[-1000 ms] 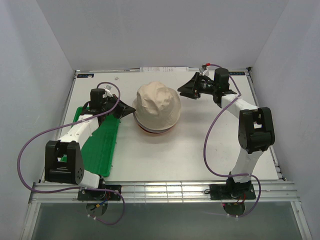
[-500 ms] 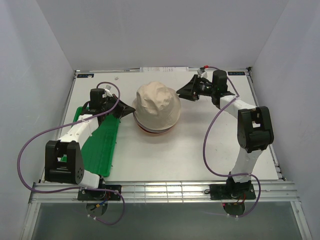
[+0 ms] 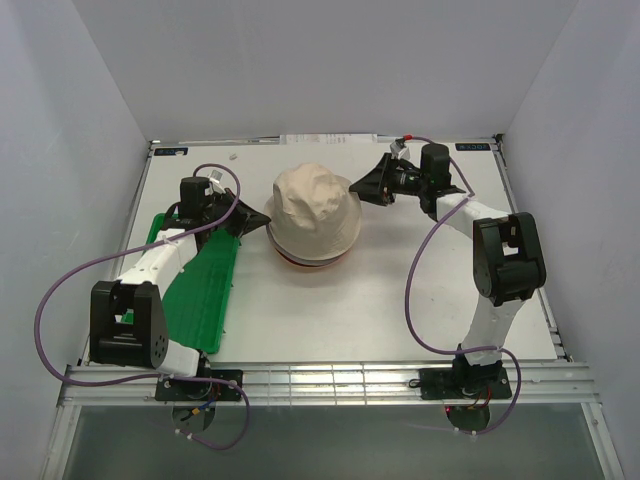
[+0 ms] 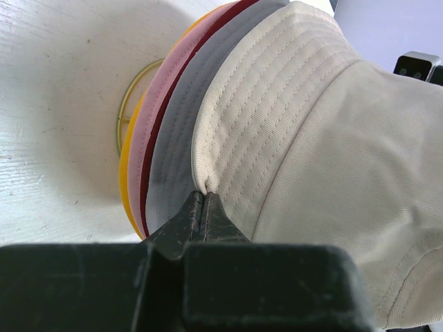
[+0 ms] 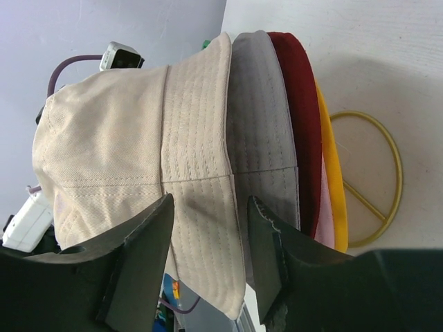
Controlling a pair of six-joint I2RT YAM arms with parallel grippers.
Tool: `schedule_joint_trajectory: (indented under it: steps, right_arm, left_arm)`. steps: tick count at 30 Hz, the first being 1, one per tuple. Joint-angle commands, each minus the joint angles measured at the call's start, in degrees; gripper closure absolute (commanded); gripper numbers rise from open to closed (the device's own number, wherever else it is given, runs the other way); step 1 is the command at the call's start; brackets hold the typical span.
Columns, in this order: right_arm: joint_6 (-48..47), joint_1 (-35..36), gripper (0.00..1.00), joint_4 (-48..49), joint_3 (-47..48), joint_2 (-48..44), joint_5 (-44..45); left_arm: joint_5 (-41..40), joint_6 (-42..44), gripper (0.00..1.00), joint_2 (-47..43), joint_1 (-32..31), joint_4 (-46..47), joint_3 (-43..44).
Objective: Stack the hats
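The hats sit in one stack at mid-table, the beige bucket hat (image 3: 316, 212) on top. In the left wrist view my left gripper (image 4: 202, 192) is shut on the beige hat's (image 4: 311, 138) brim edge. Below that brim show the grey (image 4: 176, 138), pale pink (image 4: 142, 128) and yellow-orange (image 4: 129, 190) hats. My right gripper (image 3: 358, 187) is open at the stack's far right. Its jaws (image 5: 211, 207) straddle the beige brim (image 5: 197, 138) without pinching it. Beside that brim lie the grey (image 5: 263, 117), dark red (image 5: 299, 97) and yellow-orange (image 5: 331, 173) hats.
A gold wire frame (image 5: 379, 181) shows under the stack, its ring resting on the table. A green tray (image 3: 200, 290) lies at the left, under my left arm. White walls close in the table on three sides.
My right gripper has moved left, toward the stack, and its jaws have narrowed slightly. The left gripper and the stack have not moved.
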Motion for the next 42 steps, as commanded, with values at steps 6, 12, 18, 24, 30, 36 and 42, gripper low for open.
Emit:
schedule_joint_trajectory:
  steps: [6, 12, 18, 24, 30, 36, 42]
  right_arm:
    - [1.2, 0.65, 0.63, 3.95, -0.74, 0.32, -1.07]
    - [1.73, 0.65, 0.79, 5.09, -2.5, 0.93, -1.15]
    - [2.17, 0.39, 0.92, 6.24, -4.25, 1.46, -0.28]
    - [-0.29, -0.23, 0.92, 2.38, -4.17, 2.86, 2.01]
    - [-2.4, -0.58, 0.92, 0.71, -3.99, 5.06, 2.8]
    - [-4.51, -1.2, 0.92, -0.7, -4.7, 6.55, 3.15]
    - [-6.09, -1.72, 0.92, -2.29, -4.17, 8.31, 3.59]
  left_arm:
    - [-0.01, 0.81, 1.0, -0.23, 0.34, -0.02, 2.12]
    - [-0.1, 0.98, 1.0, -0.24, 0.34, -0.02, 2.12]
    - [-0.8, 1.77, 1.0, -0.23, 0.42, -0.9, 2.47]
    - [-3.18, 3.62, 1.0, 0.29, 0.42, -2.13, 2.29]
    - [-4.93, 4.76, 1.0, 2.66, 0.42, -1.34, 0.62]
    - [-6.08, 5.64, 1.0, 5.13, 0.42, -0.64, -0.61]
    - [-6.43, 6.43, 1.0, 6.44, 0.42, 0.06, -1.49]
